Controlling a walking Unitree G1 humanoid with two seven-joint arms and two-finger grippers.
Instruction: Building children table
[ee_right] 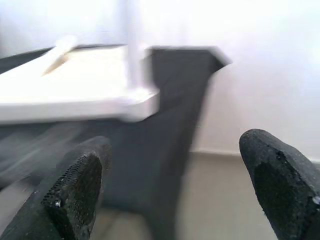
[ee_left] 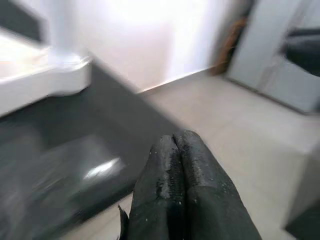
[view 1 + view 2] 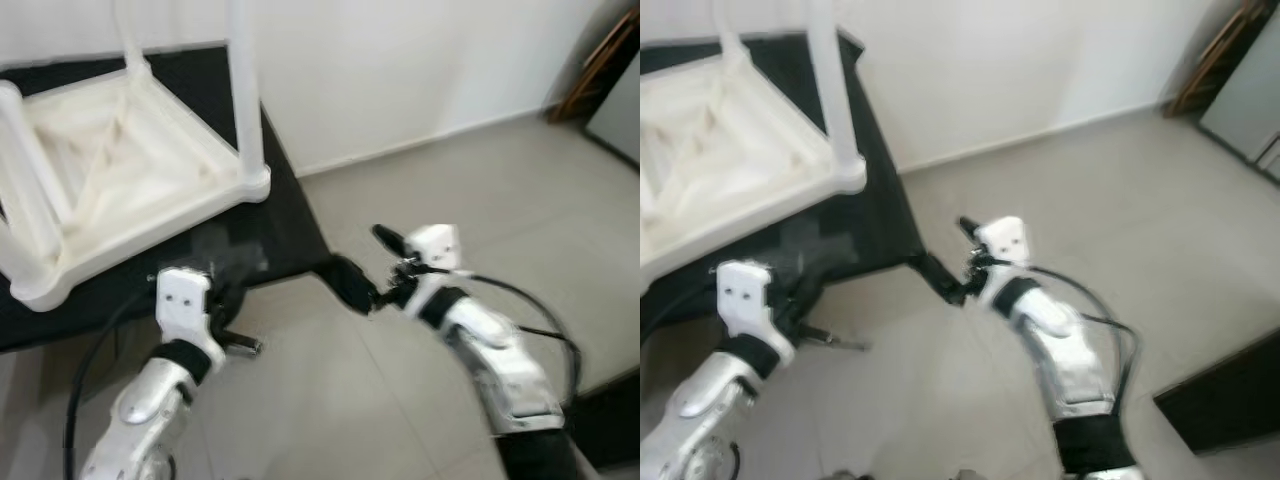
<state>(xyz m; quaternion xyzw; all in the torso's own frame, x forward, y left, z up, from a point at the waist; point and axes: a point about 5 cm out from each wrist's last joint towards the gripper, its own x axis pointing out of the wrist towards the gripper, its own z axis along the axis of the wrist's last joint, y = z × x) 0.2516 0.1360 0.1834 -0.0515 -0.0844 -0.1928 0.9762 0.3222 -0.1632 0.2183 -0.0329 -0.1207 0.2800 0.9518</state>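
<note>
A white plastic children's table (image 3: 120, 180) lies upside down on a black tabletop (image 3: 290, 225), its legs pointing up, one leg (image 3: 247, 90) at the near right corner. My left gripper (image 2: 175, 165) is shut with nothing in it, held just in front of the black tabletop's front edge, below the white table. My right gripper (image 3: 368, 262) is open and empty, by the black tabletop's front right corner, with its fingertips (image 1: 80, 185) spread wide and aimed toward the white table's corner (image 1: 142, 102).
A white wall (image 3: 400, 70) runs behind the black tabletop. Grey tiled floor (image 3: 450, 180) spreads out to the right. A wooden piece (image 3: 600, 65) leans at the back right beside a grey panel (image 3: 622, 110). A dark object (image 3: 1230, 400) sits at the lower right.
</note>
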